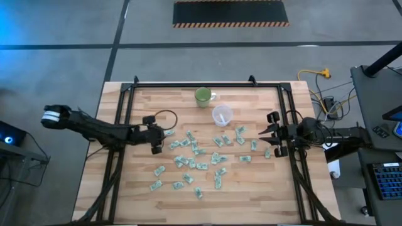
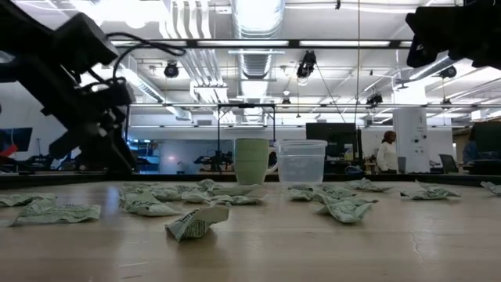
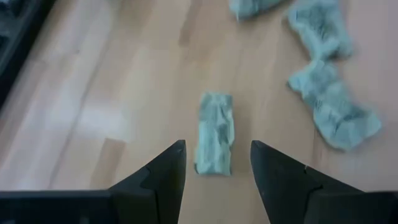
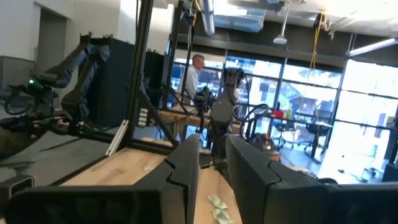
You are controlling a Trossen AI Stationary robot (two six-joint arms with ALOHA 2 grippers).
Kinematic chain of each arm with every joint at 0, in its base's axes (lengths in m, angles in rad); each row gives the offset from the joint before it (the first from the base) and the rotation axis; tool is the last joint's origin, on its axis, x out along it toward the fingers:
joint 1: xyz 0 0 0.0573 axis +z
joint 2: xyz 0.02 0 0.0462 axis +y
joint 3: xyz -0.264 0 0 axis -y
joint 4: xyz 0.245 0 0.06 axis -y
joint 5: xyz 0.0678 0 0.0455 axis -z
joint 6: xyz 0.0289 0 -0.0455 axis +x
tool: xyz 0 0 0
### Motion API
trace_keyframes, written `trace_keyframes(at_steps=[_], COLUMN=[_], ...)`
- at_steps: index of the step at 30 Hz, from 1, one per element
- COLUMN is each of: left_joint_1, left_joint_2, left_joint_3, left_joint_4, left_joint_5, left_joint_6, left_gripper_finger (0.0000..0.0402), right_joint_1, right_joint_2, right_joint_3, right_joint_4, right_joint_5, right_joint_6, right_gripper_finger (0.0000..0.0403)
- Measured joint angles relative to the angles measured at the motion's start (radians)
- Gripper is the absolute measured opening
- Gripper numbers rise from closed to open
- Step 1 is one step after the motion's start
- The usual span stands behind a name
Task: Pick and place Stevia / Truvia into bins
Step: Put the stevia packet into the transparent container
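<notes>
Sachet [image 3: 215, 134] lies between open left tool [image 3: 217, 163] fingers (untouched).

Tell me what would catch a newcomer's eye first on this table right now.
The scatter of green-and-white sachets across the middle of the wooden table stands out first. Behind them, near the table's far edge, a clear plastic cup stands beside a green mug. On the left side of the table, the left pincer hangs open just above one sachet, its fingers either side of it; the right pincer waits raised at the right edge.
</notes>
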Motion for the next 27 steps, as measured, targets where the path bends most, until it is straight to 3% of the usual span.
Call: trace_keyframes(at_steps=[10, 19, 23, 27], left_joint_1=[0.074, 0.219, 0.276, 0.295], left_joint_2=[0.170, 0.178, 0.180, 0.187], left_joint_3=[0.038, 0.040, 0.038, 0.038], left_joint_4=[0.068, 0.103, 0.102, 0.103], left_joint_5=[0.012, 0.212, 0.311, 0.361], left_joint_6=[0.023, 0.040, 0.041, 0.056], left_gripper_finger=[0.0164, 0.0160, 0.0131, 0.0078], right_joint_1=[0.000, 0.000, 0.000, 0.000], right_joint_2=[0.047, 0.059, 0.062, 0.062], right_joint_3=[0.000, 0.000, 0.000, 0.000], right_joint_4=[0.002, 0.006, 0.006, 0.006], right_joint_5=[-0.001, -0.001, 0.000, 0.000], right_joint_6=[0.093, 0.107, 0.099, 0.103], right_gripper_finger=[0.0073, 0.0073, 0.0073, 0.0073])
